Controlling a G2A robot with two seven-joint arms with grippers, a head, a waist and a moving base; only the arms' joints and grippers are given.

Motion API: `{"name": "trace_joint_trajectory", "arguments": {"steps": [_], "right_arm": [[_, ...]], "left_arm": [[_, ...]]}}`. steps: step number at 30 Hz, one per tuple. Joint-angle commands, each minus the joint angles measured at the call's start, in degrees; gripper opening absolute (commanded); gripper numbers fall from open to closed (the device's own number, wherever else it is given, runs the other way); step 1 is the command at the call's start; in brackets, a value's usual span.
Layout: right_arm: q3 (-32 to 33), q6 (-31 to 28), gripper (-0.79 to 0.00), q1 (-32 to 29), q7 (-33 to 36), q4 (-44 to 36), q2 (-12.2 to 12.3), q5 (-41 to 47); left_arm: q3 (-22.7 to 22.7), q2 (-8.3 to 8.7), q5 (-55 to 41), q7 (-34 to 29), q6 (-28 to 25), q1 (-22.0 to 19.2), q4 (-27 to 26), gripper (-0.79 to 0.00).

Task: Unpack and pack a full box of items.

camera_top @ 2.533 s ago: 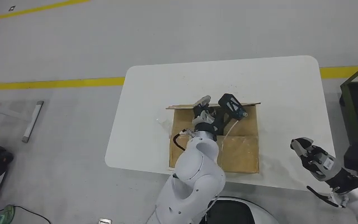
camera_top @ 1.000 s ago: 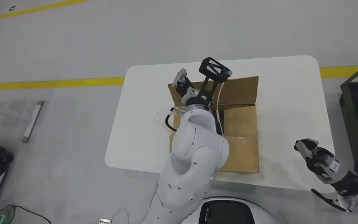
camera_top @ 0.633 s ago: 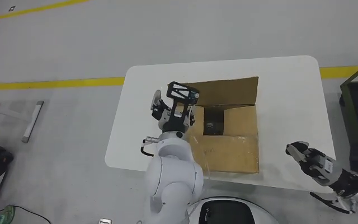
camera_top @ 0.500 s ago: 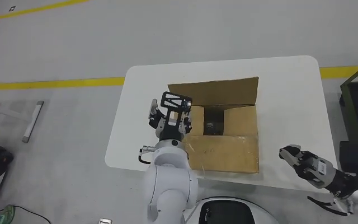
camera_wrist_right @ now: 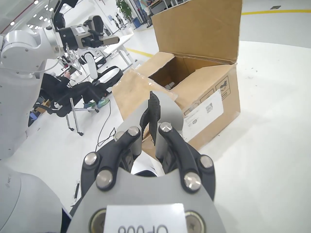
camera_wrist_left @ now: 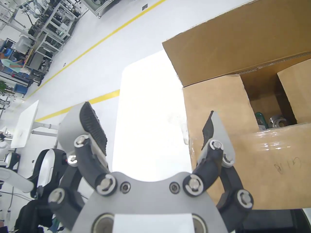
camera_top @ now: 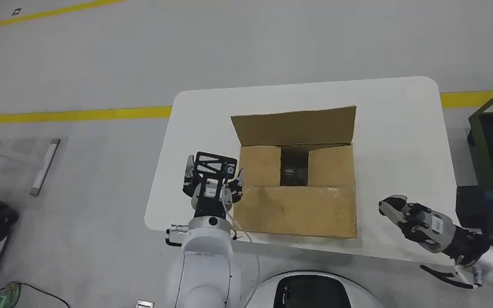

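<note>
Box sits mid-tabletop, slightly toward the near edge; far flap now stands up, it already stood up 2.5 s ago; left gripper lifted it, then pulled back off the box to the near-left side, just beside the box's left wall; its fingers are spread, empty; two side flaps are still folded in with a gap between, items visible down inside, metal part and something green; near flap is still down, tape shine on it; right gripper is at the near-right corner of the tabletop, fingers pressed together, holding nothing, edged a bit closer to the box; judgement: opening is part done, side and near flaps still to clear before unpacking.
</note>
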Motion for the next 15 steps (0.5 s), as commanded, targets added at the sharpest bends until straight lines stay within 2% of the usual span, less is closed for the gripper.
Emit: {"name": "trace_joint_trajectory", "arguments": {"steps": [1, 2, 4, 6, 8, 12, 15], "right_arm": [[-0.6, 1.3, -0.785, 1.4, 1.0, 0.2, 0.1, 0.9], [-1.1, 1.9, -0.785, 2.1, 1.5, 0.4, 0.2, 1.2], [-2.3, 3.3, -0.671, 3.6, 2.7, 0.7, 0.3, 1.1], [-3.5, 4.7, -0.656, 5.3, 3.6, 1.2, 0.4, 0.7], [-4.8, 6.2, -0.542, 7.0, 4.6, 1.7, 0.5, 0.0], [-7.2, 8.6, -0.585, 9.6, 5.8, 2.7, 0.6, -1.5], [-8.7, 9.9, -0.585, 11.0, 6.6, 3.7, 0.7, -2.2]], "left_arm": [[-0.2, 0.08, 0.3, 0.6, -0.1, 0.2, -0.1, 0.0], [-0.2, 0.08, 0.3, 0.6, -0.1, 0.2, -0.1, 0.0], [-0.2, 0.08, 0.3, 0.6, -0.1, 0.2, -0.1, 0.0], [-0.2, 0.08, 0.3, 0.6, -0.1, 0.2, -0.1, 0.0], [-0.2, 0.08, 0.3, 0.6, -0.1, 0.2, -0.1, 0.0], [-0.2, 0.08, 0.3, 0.6, -0.1, 0.2, -0.1, 0.0], [-0.2, 0.08, 0.3, 0.6, -0.1, 0.2, -0.1, 0.0]]}}
